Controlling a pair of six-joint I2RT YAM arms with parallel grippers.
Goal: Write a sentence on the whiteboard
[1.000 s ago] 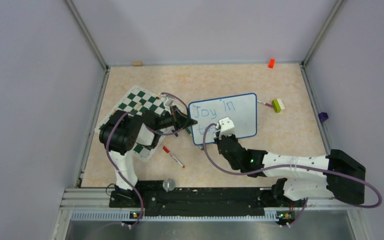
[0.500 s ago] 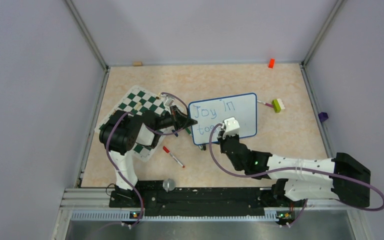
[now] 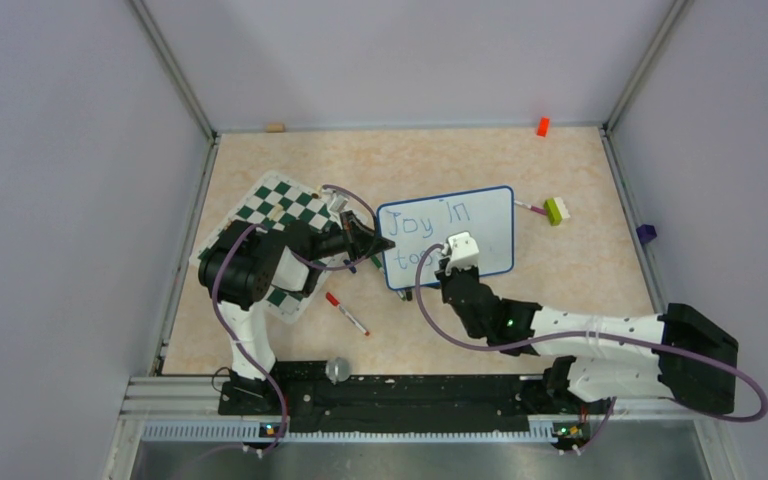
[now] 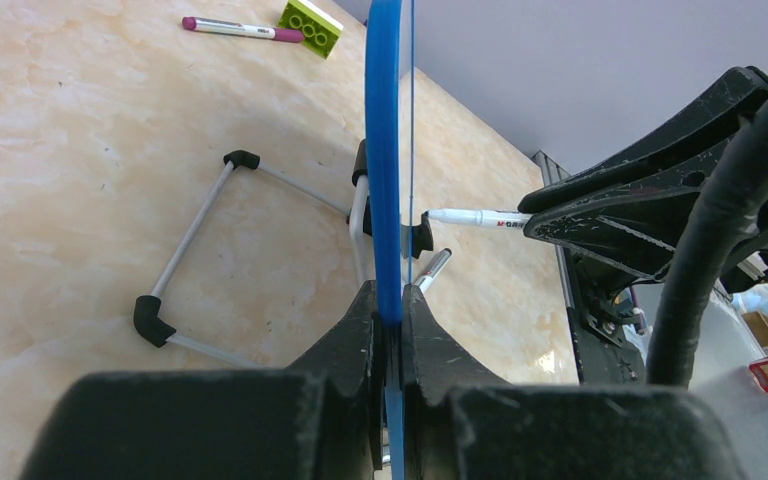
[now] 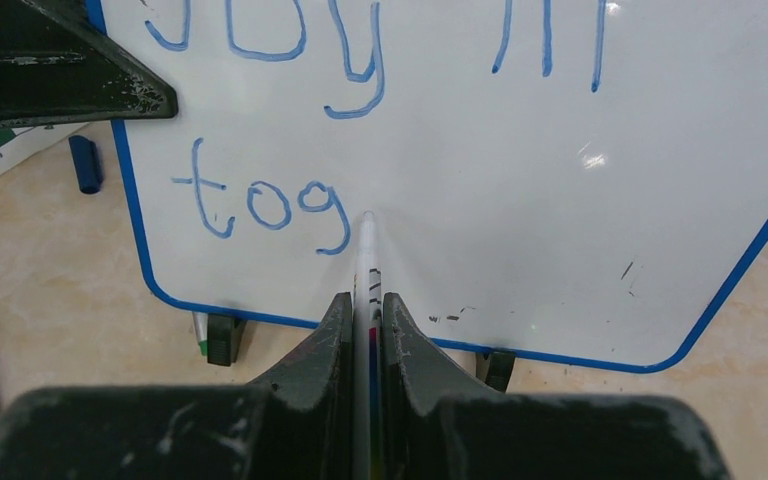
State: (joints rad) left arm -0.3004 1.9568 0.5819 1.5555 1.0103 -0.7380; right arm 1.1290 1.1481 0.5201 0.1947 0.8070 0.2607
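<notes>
The whiteboard (image 3: pixel 480 215) stands mid-table, its blue frame (image 4: pixel 383 150) edge-on in the left wrist view. My left gripper (image 3: pixel 378 243) is shut on the board's left edge (image 4: pixel 388 300). The sentence (image 5: pixel 270 205) reads "Joy in" above "tog" in blue. My right gripper (image 3: pixel 447 268) is shut on a white marker (image 5: pixel 365 265). The marker's tip is just off the board, right of the "g". The marker (image 4: pixel 475 216) also shows in the left wrist view.
A green-and-white chess mat (image 3: pixel 280 205) lies under the left arm. A red-capped marker (image 3: pixel 346 313) lies near the front, a blue cap (image 5: pixel 83 164) and a green-capped marker (image 5: pixel 200 327) by the board's foot. A green brick with a purple marker (image 3: pixel 550 209) sits right of the board.
The right gripper has moved rightward along the lower line with the marker; "to" has grown to "tog". The left gripper has held still on the board.
</notes>
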